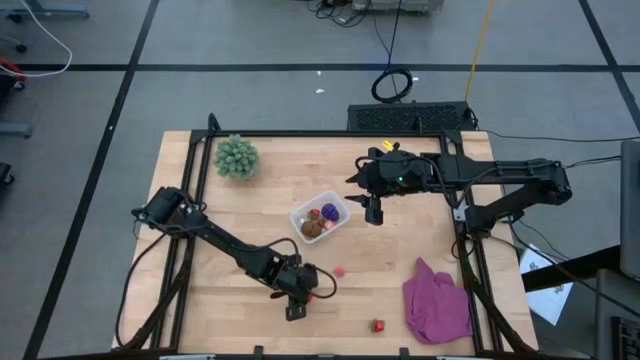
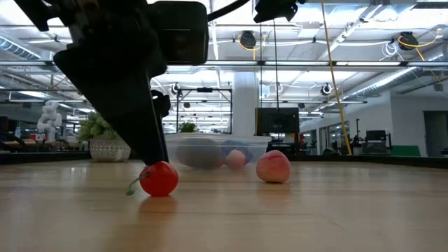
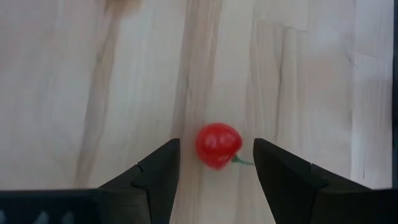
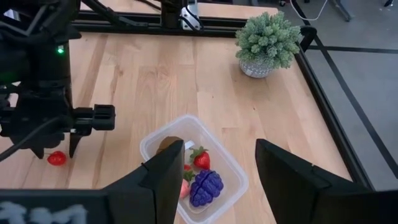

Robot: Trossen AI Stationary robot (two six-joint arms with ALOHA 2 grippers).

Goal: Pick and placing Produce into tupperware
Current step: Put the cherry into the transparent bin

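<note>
A small red cherry [image 3: 217,145] with a green stem lies on the wood between the fingers of my open left gripper [image 3: 216,157], near the table's near edge [image 1: 298,298]. In the low view the cherry [image 2: 159,178] sits at the foot of a dark finger [image 2: 143,126]. The clear tupperware [image 4: 233,177] holds a brown fruit [image 4: 169,145], a strawberry [image 4: 200,158] and a purple cluster [image 4: 205,186]. My open right gripper [image 1: 372,212] hovers just right of the tupperware [image 1: 320,217]. A pink fruit [image 1: 340,270] and a red fruit [image 1: 378,325] lie loose on the table.
A green spiky plant in a pot [image 1: 236,157] stands at the far left of the table. A crumpled purple cloth [image 1: 437,300] lies near the right near corner. Black frame rails [image 1: 190,180] run along the table's sides.
</note>
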